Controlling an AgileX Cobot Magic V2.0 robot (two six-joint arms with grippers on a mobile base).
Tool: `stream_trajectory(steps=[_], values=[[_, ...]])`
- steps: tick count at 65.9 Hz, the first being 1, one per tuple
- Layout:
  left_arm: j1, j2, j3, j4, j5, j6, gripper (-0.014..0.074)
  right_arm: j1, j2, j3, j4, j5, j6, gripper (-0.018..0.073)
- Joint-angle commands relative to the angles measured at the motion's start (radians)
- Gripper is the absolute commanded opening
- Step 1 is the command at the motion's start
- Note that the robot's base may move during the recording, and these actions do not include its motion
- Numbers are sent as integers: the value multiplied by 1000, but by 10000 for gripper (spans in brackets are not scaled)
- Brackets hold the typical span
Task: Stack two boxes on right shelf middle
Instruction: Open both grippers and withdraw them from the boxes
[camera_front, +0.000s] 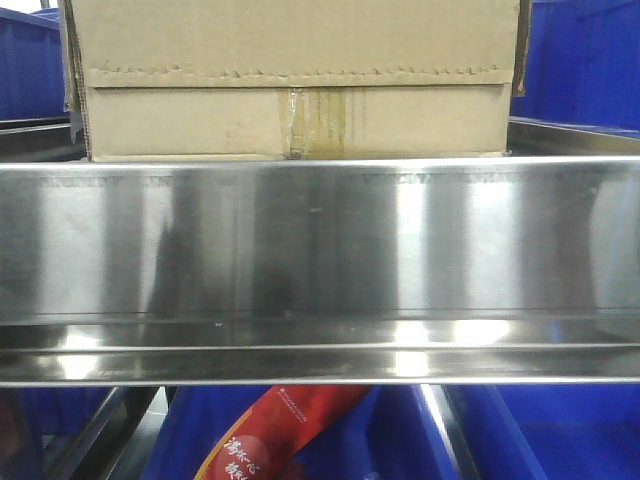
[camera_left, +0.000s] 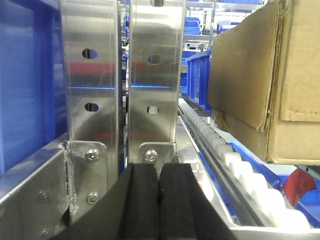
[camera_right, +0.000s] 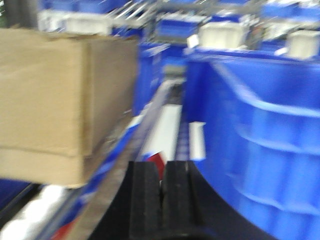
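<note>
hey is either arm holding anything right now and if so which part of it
Nothing is held. The left gripper and right gripper both have their jaws closed together with nothing between them; the cardboard box sits on the steel shelf, apart from both.

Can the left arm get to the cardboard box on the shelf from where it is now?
Probably yes. In the left wrist view the box stands to the right of the left gripper, with open space over the white rollers between them. The steel uprights stand straight ahead, not toward the box.
</note>
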Motion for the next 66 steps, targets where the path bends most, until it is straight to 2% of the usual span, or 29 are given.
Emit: stream_trajectory(steps=[1,15,22,26,33,66], values=[[4,-5,-2,-5,-26,3,-111,-38,-72,83,-8,-55,2,-155],[4,-5,-2,-5,-26,3,-111,-70,-217,292,-6,-119,6,-155],[4,-5,-2,-5,-28,3,-111,-77,-240,375,-6,-197,6,-155],[4,-5,-2,-5,-28,3,-111,-77,-240,375,-6,-237,6,-155],[4,-5,-2,-5,-28,3,-111,-77,-240,375,0,-194,6,-155],[4,-5,-2,-5,-28,3,-111,-77,-240,375,0,-196,6,-155]])
